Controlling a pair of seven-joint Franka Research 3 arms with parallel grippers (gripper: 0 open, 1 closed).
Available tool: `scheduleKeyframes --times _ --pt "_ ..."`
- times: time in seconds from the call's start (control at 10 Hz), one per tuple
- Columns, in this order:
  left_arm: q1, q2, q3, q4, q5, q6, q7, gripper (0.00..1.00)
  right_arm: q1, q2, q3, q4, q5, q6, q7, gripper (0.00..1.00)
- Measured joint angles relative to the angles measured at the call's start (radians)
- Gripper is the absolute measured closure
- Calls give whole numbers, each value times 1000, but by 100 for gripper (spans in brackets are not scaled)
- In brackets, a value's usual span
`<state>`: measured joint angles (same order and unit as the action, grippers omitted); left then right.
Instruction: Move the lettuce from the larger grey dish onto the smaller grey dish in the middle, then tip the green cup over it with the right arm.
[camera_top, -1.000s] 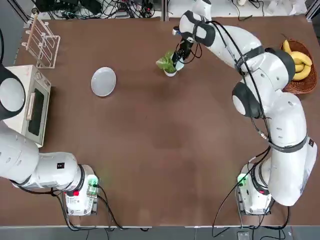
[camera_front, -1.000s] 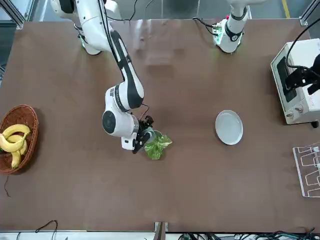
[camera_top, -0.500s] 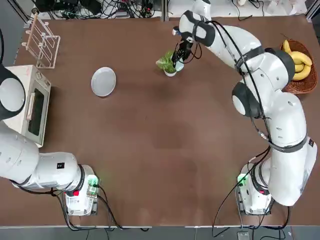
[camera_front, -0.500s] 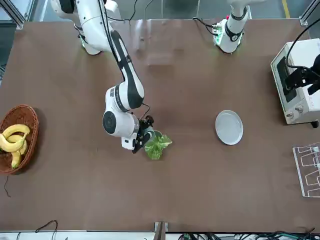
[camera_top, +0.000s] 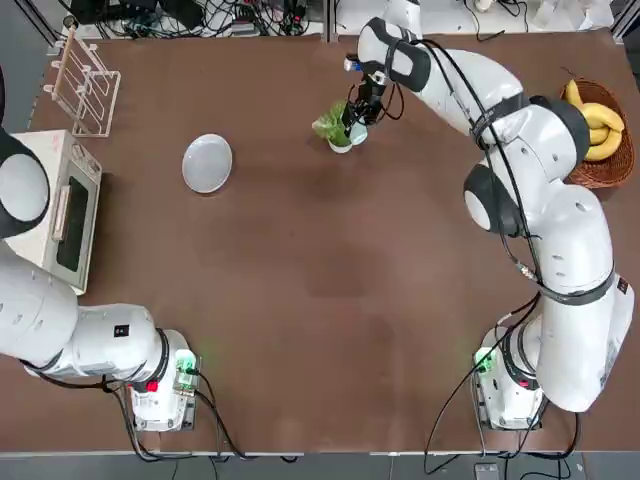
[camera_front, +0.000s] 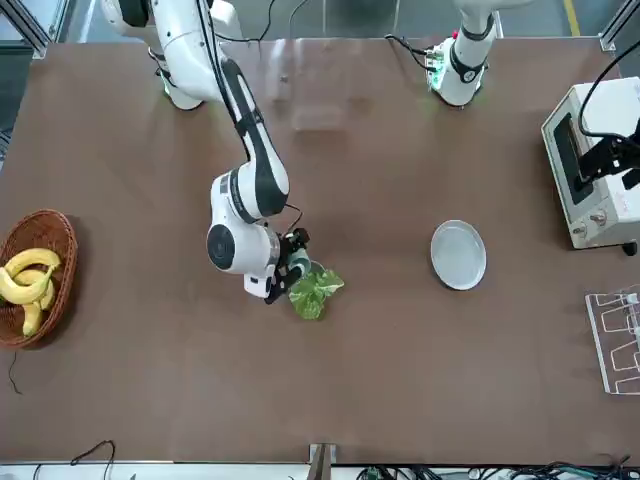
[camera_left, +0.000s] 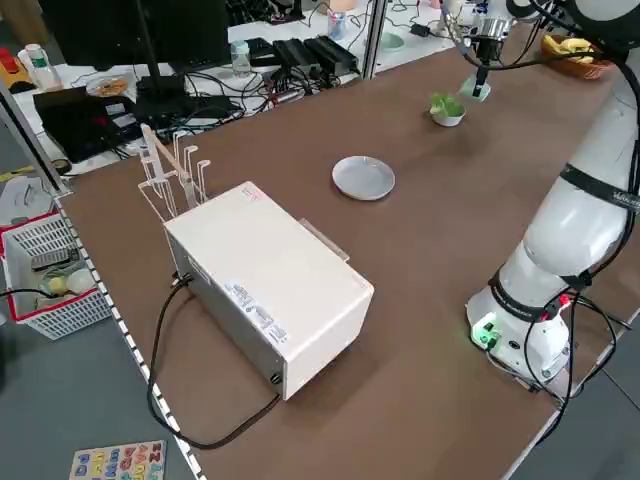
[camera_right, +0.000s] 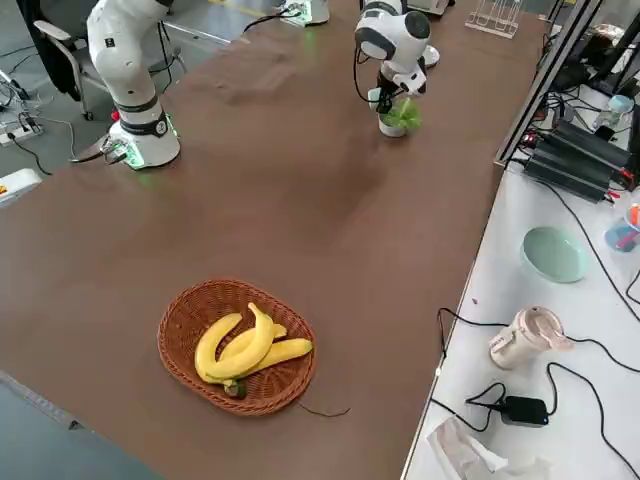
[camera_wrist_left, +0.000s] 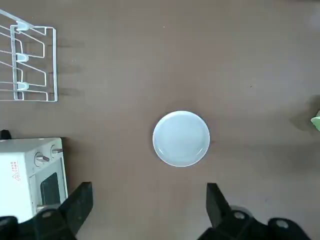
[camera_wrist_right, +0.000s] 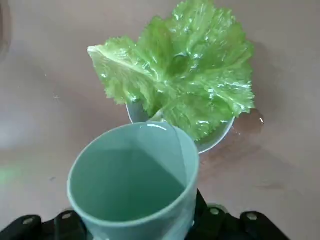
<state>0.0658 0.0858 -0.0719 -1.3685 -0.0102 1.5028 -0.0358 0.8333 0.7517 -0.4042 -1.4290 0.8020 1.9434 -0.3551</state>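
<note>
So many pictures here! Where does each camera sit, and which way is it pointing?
Top: overhead, looking down; both arms rise from the bottom edge.
Front: across the table, facing the robot; right tool holds the green cup.
Left side: raised, behind the toaster oven; one arm shows.
Right side: raised, over the banana basket; both arms show.
Left wrist: open left tool above the larger grey dish.
Right wrist: cup over lettuce in the smaller grey dish.
Top and front share the lettuce.
</note>
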Motion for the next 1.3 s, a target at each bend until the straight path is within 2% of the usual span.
scheduleKeyframes --times 1.3 --pt "0 0 0 1 0 18 0 0 -9 17 -1 65 0 -141 216 32"
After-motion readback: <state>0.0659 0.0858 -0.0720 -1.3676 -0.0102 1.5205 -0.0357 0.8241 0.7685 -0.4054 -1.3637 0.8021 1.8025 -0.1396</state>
